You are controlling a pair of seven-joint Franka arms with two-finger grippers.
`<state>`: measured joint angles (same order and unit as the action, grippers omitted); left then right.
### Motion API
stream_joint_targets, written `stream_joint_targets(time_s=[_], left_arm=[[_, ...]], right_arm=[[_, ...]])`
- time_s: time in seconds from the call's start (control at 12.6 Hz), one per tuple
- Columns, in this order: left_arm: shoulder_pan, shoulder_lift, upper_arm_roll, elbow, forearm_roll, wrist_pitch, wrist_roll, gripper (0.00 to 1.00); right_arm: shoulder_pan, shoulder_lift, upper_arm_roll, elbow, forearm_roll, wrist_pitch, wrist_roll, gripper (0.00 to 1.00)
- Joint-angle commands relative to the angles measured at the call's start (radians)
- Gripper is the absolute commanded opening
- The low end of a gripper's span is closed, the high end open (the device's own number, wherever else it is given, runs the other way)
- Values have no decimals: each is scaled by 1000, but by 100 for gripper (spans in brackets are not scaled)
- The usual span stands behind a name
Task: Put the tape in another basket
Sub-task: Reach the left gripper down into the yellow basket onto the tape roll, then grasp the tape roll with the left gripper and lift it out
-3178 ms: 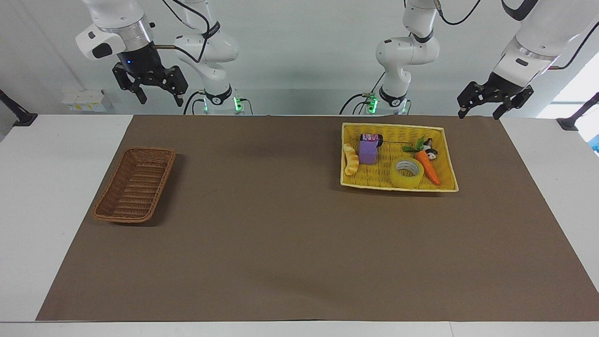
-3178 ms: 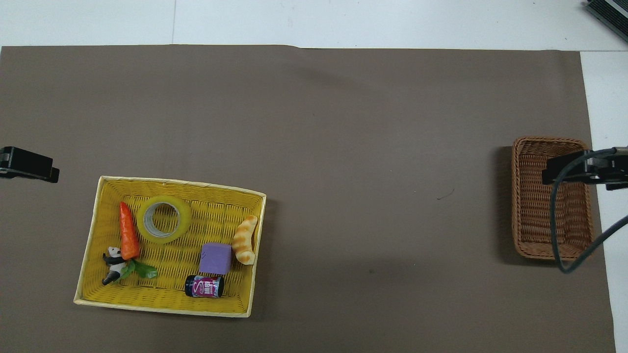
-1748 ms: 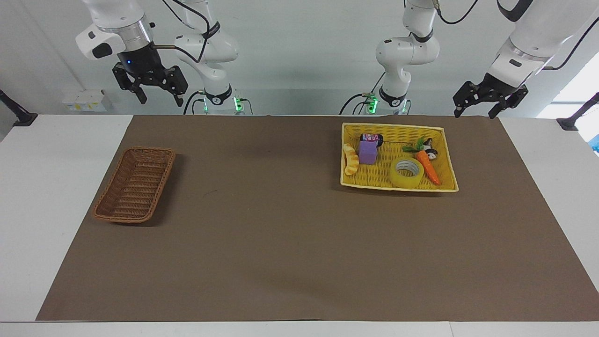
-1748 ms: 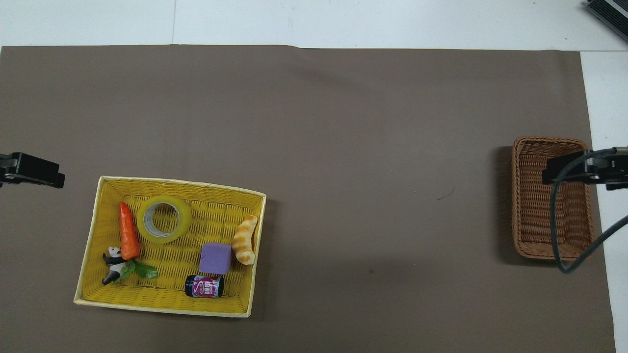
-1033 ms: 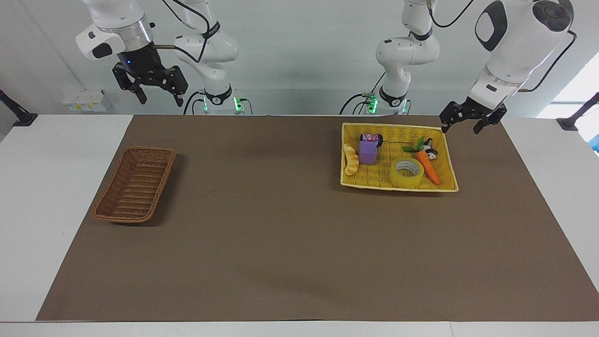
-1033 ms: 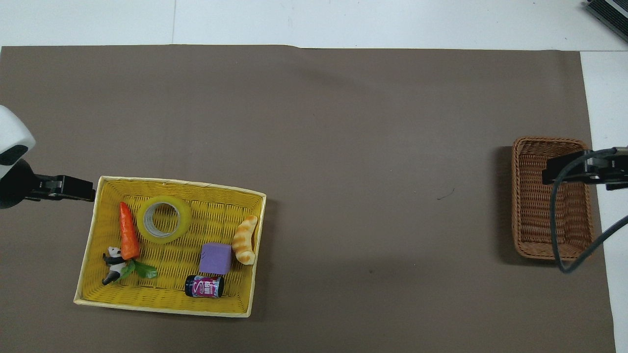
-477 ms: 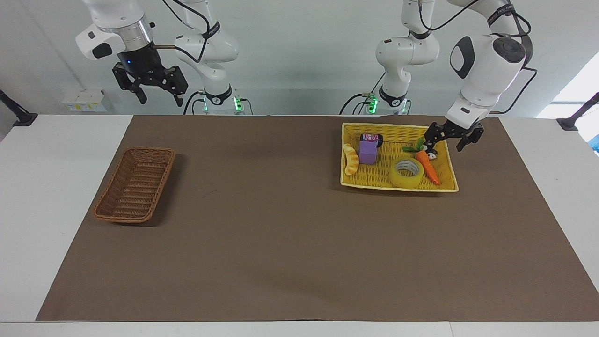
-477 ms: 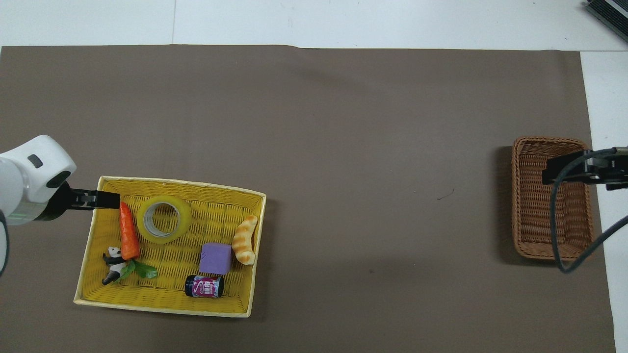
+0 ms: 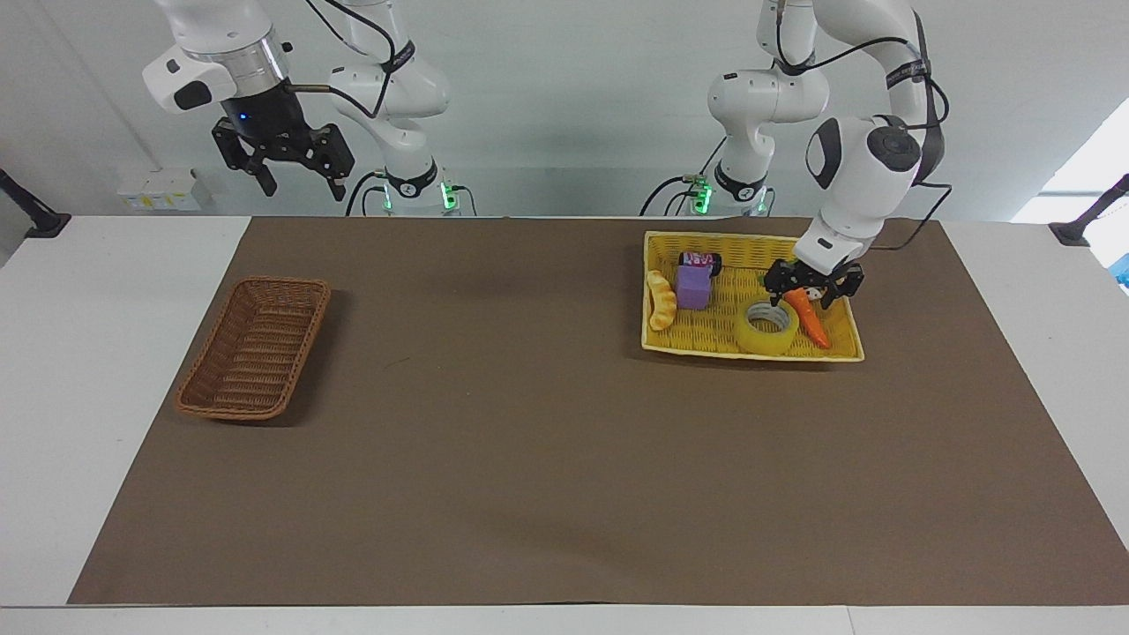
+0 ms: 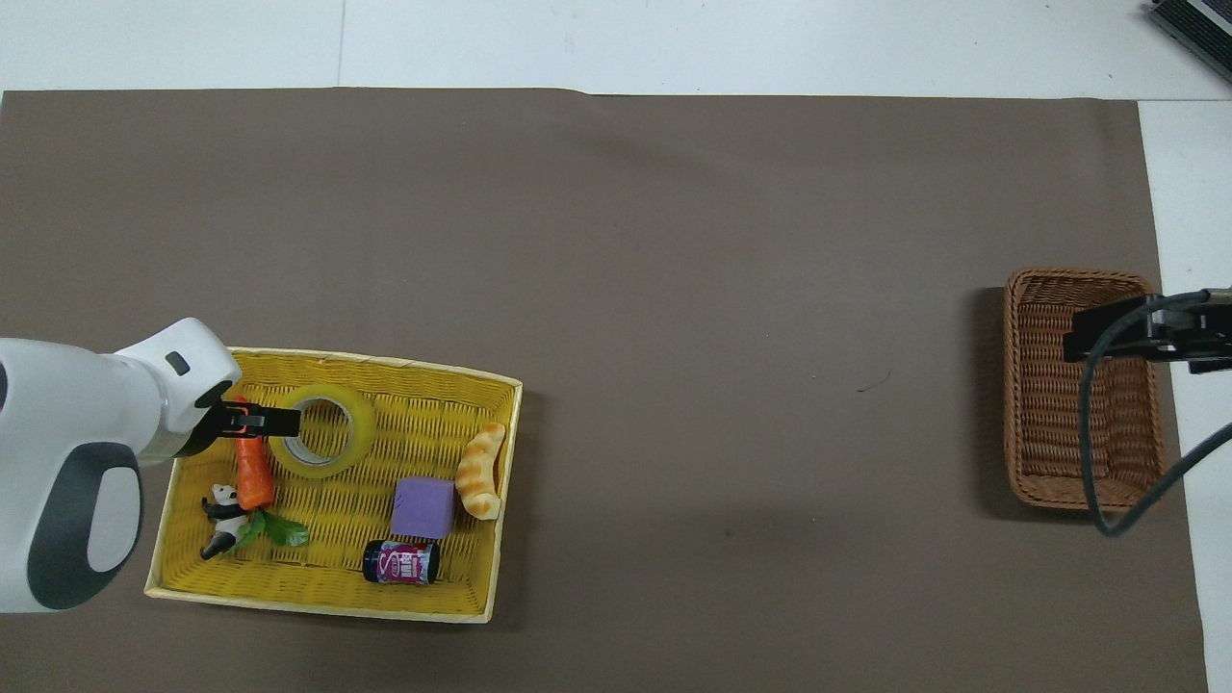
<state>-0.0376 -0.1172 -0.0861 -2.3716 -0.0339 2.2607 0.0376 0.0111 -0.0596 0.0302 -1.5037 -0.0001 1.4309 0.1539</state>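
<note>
The left claw (image 9: 802,297) hangs low inside the yellow tray basket (image 9: 842,353), its fingers spread apart and holding nothing, over the carrot's (image 9: 810,319) pointed end and the rim of the tape (image 9: 766,326) that lies nearer the robots. The tape lies flat in the tray, just beside the carrot and farther from the robots than the purple block (image 9: 693,287); whether a fingertip touches it cannot be told. It is a wide roll of translucent yellow with a pale inner core, its hole facing up. The right claw (image 9: 300,184) waits high above the table's (image 9: 123,265) edge at the right arm's end, fingers open and empty. The basket (image 9: 254,347), dark-brown wicker, sits farther out at that end.
</note>
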Motion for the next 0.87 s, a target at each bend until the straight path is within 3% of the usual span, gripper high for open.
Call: stream_joint_targets(time_s=[0.0, 0.16, 0.4, 0.79], left_arm=[[-34, 56, 12, -47, -14, 94, -1, 56], [-36, 73, 12, -61, -14, 111, -1, 0], [-35, 77, 14, -19, -14, 86, 2, 0], [-21, 59, 16, 259, -20, -319, 1, 0]], right_arm=[[-13, -20, 5, -21, 23, 5, 6, 100], [-13, -20, 5, -21, 23, 5, 6, 100], [-13, -20, 5, -21, 23, 5, 6, 100], [-13, -20, 5, -21, 23, 5, 6, 100]])
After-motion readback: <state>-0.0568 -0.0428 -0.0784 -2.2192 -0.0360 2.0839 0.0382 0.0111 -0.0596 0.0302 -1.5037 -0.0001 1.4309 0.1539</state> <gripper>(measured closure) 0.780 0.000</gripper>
